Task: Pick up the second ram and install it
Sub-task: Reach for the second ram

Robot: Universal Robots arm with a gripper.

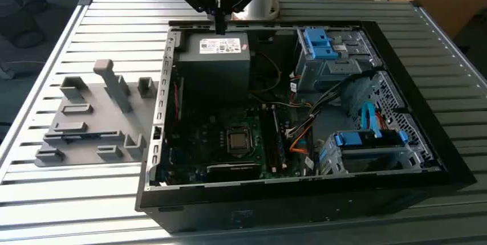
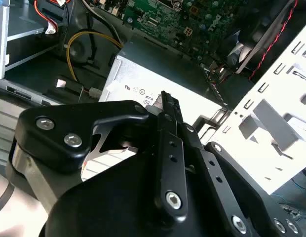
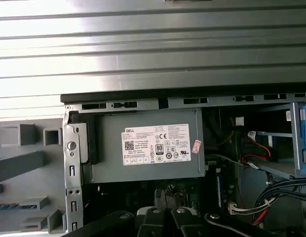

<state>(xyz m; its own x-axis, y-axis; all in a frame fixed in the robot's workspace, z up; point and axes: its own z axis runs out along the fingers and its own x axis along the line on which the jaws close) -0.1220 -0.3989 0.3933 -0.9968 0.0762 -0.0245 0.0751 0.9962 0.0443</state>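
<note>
Gripper (image 1: pixel 220 27) fingers are pressed together, and nothing is pinched between them. It points straight down and hangs over the far rim of the case (image 1: pixel 228 211). The case lies open on the table (image 1: pixel 114 23).

Right under the gripper sits the power box (image 1: pixel 216 57) with its white label on top. In the second wrist view the gripper (image 2: pixel 165 98) tips meet in a thin point, and the power box (image 2: pixel 158 74) is just past them. The green board (image 2: pixel 192 19) is farther on from the tips. In the exterior view the board (image 1: pixel 213 137) lies on the camera's side of the power box, deeper in the case and well apart from the gripper.

The ram (image 1: pixel 82 137) is far from the gripper. It lies as a thin dark strip in a slot of the grey holder (image 1: pixel 99 121). The holder is on the table outside the case, toward the exterior view's left of the gripper. In the first wrist view the ram (image 3: pixel 15 205) shows as a thin strip with bluish marks, off to the side of the power box (image 3: pixel 143 148).
</note>
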